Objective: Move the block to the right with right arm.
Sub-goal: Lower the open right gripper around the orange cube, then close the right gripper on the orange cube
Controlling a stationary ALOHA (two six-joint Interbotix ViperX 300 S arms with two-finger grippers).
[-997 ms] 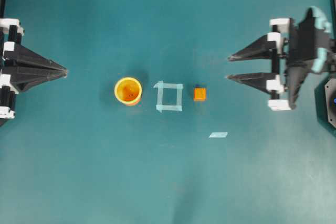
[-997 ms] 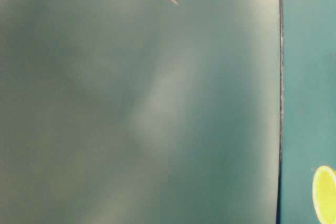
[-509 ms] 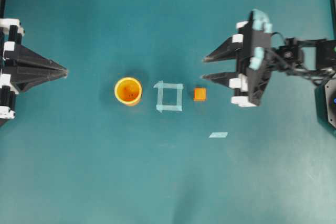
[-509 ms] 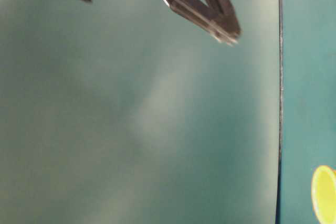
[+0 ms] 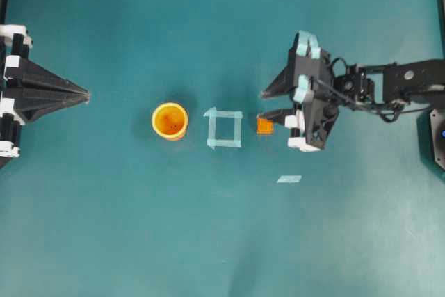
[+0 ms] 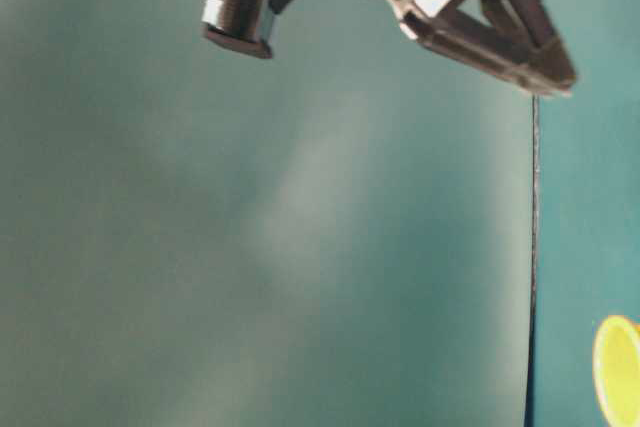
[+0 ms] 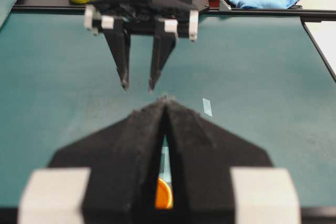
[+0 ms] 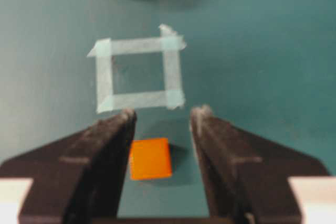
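Right gripper (image 5: 263,105) hangs over the middle of the tabletop (image 5: 139,227) with its two pointed fingers spread only part way and nothing between them gripped. From the right wrist view the block (image 8: 150,158) lies flat on the green surface inside the gap, closer to the left finger than the other, and I cannot tell whether that finger touches it. That spread looks chosen to let the fingers drop on either side of the cube before closing. In the overhead view the block (image 5: 264,125) sits just right of the tape square (image 5: 224,129), partly under the nearer fingertip, with the orange cup (image 5: 170,121) well left of the square and a loose tape strip (image 5: 288,179) nearer and to the right. The strip may mark where the block should end up, though that is only my guess. The left gripper (image 5: 83,93) waits at the far left edge, its fingers pressed together and holding nothing, kept clear because the job belongs to the other arm. The block is not yet grasped.
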